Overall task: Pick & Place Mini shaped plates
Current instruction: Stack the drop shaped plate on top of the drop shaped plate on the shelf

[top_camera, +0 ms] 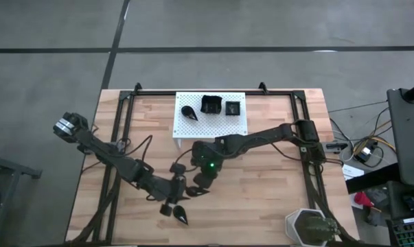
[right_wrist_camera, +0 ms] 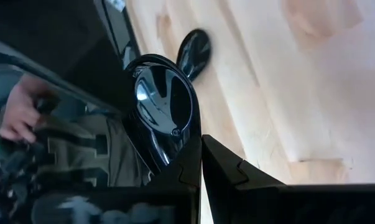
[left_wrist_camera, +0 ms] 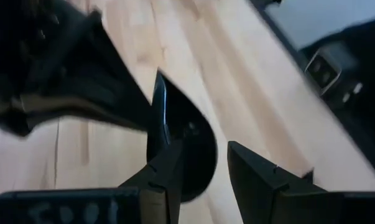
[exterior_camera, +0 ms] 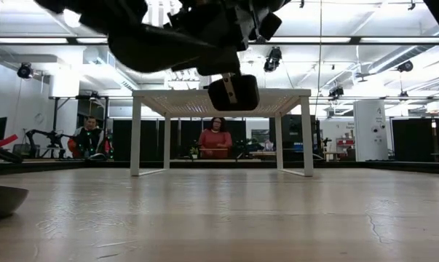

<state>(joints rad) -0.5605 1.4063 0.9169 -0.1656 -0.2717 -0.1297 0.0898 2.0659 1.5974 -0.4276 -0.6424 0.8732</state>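
Right wrist view: R gripper (right_wrist_camera: 201, 142) clamps teardrop plate (right_wrist_camera: 162, 106) rim, over table's front middle; L gripper (left_wrist_camera: 206, 150) fingers apart. I'd carry it level, slow.

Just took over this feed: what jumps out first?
Both arms meet over the table's front middle, where the right pincer is shut on a teardrop plate held beside the left pincer. Another teardrop plate lies just below. Three more black plates sit on the white stand at the back.

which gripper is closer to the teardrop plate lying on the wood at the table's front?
Left. The left gripper sits right beside the teardrop plate, just off its rounded end. The right gripper is farther back toward the white stand, shut on another plate.
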